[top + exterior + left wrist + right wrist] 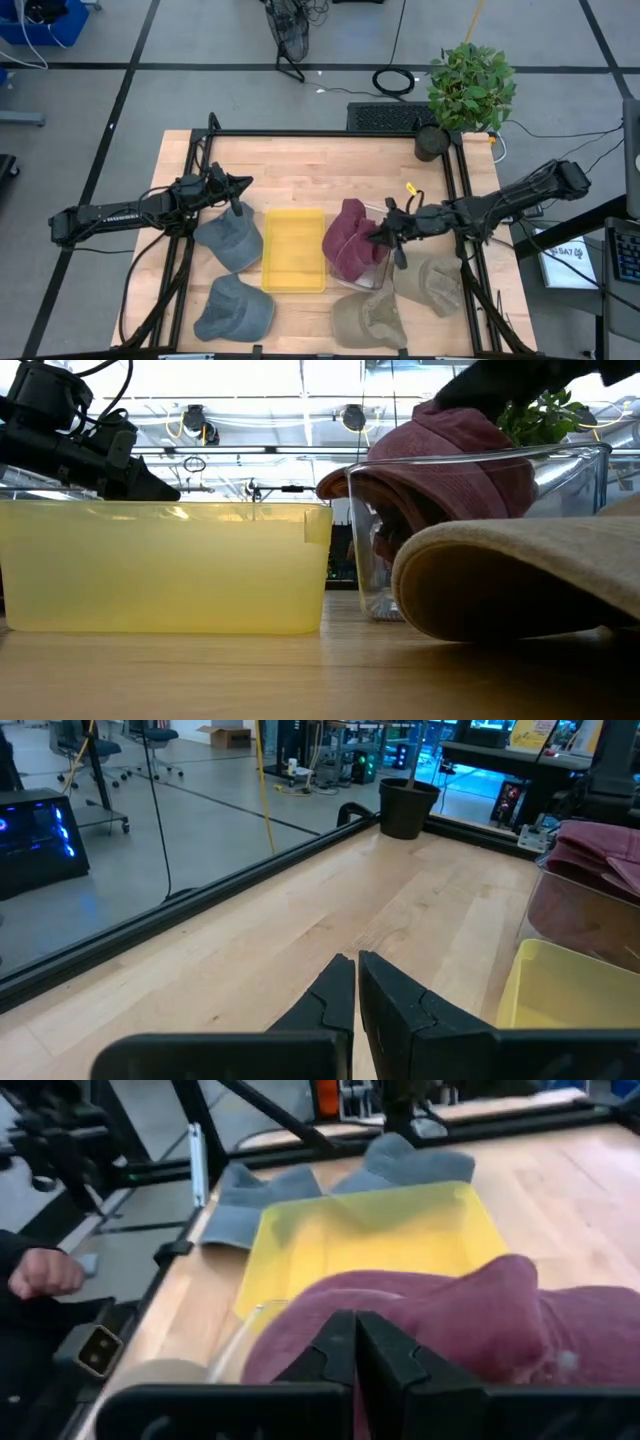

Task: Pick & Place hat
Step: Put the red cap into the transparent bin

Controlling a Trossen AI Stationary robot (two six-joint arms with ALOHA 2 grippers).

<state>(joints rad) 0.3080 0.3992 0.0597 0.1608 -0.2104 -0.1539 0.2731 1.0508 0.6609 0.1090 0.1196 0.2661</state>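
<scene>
Pinching unlabelled maroon hat (349, 238), right hand (378, 238)

A pale wooden table (300, 160) framed by black rails carries a yellow bin (294, 250), a clear bin (372, 272) just beside it, two grey caps (229, 240) and two tan caps (368, 320), plus a potted plant (433, 142) at one corner

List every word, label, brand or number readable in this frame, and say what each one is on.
"SA7": partly readable on the white sheet lying off the table's right edge in the high view; the rest of its print is too small to read.
Yellow tag by the maroon hat: no legible print.
Yellow bin, clear bin, grey hats and tan hats: no text visible.
</scene>
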